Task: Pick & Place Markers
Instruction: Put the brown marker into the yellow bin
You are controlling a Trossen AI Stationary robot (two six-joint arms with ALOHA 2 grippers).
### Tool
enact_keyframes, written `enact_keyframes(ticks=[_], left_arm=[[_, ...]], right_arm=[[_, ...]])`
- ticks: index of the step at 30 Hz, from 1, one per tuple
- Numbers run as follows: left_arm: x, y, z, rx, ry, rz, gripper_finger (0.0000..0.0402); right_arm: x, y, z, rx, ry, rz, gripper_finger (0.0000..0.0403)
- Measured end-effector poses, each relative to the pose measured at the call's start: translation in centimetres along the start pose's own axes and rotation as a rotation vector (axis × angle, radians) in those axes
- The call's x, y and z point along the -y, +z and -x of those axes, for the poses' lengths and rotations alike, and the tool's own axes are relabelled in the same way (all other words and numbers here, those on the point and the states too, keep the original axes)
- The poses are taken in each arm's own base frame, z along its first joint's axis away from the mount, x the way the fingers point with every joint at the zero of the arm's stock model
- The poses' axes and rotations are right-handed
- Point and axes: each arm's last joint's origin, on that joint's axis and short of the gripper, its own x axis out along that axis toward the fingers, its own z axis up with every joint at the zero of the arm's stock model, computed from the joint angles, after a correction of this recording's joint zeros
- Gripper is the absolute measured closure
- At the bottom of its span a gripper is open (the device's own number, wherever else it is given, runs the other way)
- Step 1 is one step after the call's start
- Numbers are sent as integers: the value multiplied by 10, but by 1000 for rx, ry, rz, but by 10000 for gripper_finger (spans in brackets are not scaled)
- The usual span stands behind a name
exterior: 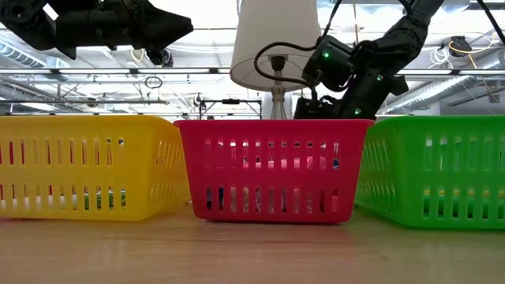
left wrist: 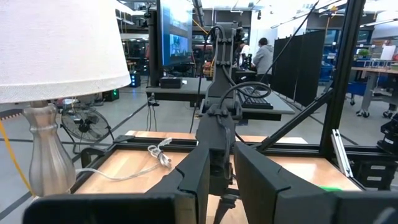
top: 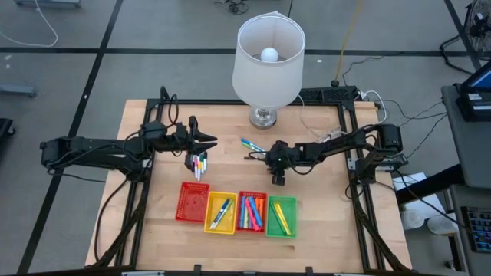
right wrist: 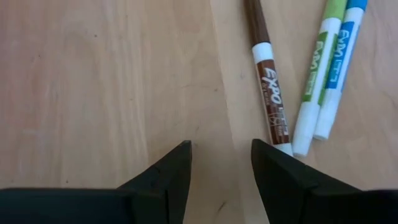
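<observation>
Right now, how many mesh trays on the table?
4, in one row along the table's near side in the high view: red tray at the left end, then yellow tray, a second red tray, and green tray at the right end. None appears hidden.

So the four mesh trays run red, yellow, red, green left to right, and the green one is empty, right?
Not quite: the green rectangular mesh tray is not empty. The high view shows a yellow marker lying in it. The red, yellow, red, green order is correct.
</observation>
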Motion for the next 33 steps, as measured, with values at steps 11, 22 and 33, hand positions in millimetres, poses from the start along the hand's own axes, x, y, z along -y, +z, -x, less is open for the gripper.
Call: enact_keyframes(ticks=[11,22,33], left_arm=[[0,0,0,0,0,5,321],[0,0,0,0,0,20,321],[0,0,0,-5,0,67,321]], right_arm=[[0,0,0,0,0,-18,248],[0,0,0,0,0,-18,248],[0,0,0,0,0,-44,248]])
